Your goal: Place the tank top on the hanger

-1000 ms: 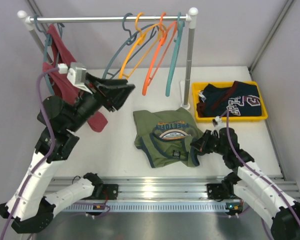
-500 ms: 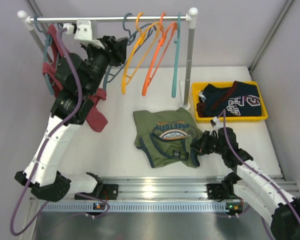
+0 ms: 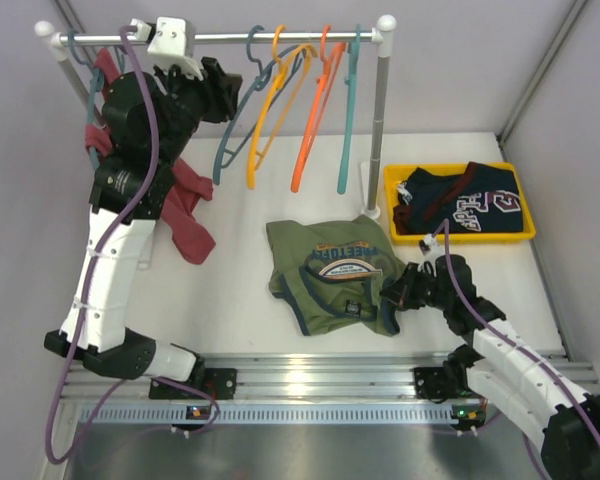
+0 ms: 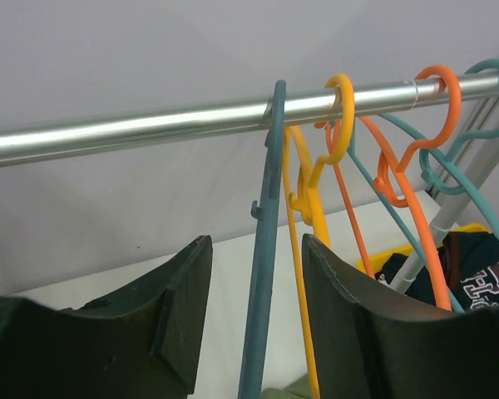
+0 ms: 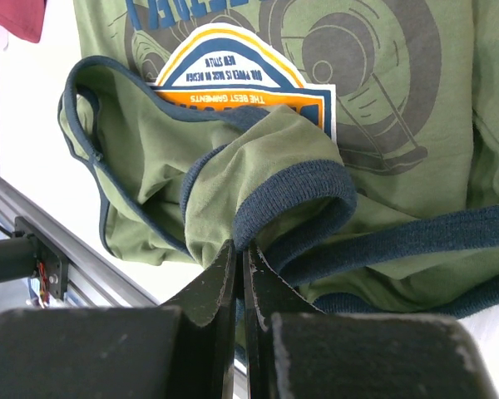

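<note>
The olive-green tank top (image 3: 330, 270) lies crumpled on the table's middle; it also fills the right wrist view (image 5: 382, 100). My right gripper (image 3: 405, 290) is at its right edge, shut on a fold of its dark trim (image 5: 243, 249). The slate blue-grey hanger (image 3: 220, 160) hangs on the rail (image 3: 310, 37), leftmost of the group. My left gripper (image 3: 230, 95) is raised to the rail and open. In the left wrist view the hanger's arm (image 4: 264, 274) runs between the two open fingers (image 4: 254, 324), touching neither.
A yellow hanger (image 3: 265, 110), an orange hanger (image 3: 310, 130) and a teal hanger (image 3: 350, 120) hang right of the blue-grey one. A red tank top (image 3: 185, 215) hangs at the rail's left end. A yellow tray (image 3: 458, 237) holds a navy garment (image 3: 470, 205). The rack post (image 3: 377, 120) stands beside it.
My left arm has moved over to the rail, and its open gripper now straddles the blue-grey hanger. The hangers have swung slightly. The right arm has hardly moved.
</note>
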Controlling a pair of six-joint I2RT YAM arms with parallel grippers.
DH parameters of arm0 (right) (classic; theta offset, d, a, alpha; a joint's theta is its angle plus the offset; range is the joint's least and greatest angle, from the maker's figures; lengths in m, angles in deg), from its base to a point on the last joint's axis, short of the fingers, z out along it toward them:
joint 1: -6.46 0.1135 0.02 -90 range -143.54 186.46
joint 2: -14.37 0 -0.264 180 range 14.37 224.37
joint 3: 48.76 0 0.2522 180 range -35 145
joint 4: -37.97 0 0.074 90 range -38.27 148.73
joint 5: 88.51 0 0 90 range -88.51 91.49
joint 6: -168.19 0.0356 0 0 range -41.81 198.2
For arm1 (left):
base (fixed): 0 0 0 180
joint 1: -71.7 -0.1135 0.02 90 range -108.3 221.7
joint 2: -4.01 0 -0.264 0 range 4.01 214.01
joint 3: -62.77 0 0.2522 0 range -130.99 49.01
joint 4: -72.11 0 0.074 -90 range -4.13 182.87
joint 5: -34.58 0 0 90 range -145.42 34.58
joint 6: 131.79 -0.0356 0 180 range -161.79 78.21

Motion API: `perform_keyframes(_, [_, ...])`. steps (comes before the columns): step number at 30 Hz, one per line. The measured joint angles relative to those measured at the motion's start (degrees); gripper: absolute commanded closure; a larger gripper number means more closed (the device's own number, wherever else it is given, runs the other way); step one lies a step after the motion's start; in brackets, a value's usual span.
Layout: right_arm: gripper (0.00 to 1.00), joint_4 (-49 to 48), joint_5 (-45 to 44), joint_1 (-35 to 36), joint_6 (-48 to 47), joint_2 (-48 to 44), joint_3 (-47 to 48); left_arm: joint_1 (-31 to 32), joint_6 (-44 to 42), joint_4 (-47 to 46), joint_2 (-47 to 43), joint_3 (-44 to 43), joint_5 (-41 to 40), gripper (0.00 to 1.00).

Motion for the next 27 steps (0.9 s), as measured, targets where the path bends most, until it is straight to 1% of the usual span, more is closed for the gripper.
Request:
perform_keyframes(8, [1.0, 0.04, 0.04, 0.0, -0.26, -0.11, 0.0, -0.46, -0.44, 4.31, 1.44, 0.42, 5.09, 0.49])
perform_keyframes(27, [1.0, 0.04, 0.22, 0.0, -0.39, -0.11, 0.0, -0.55, -2.97, 7.91, 2.51, 3.08, 5.18, 0.5])
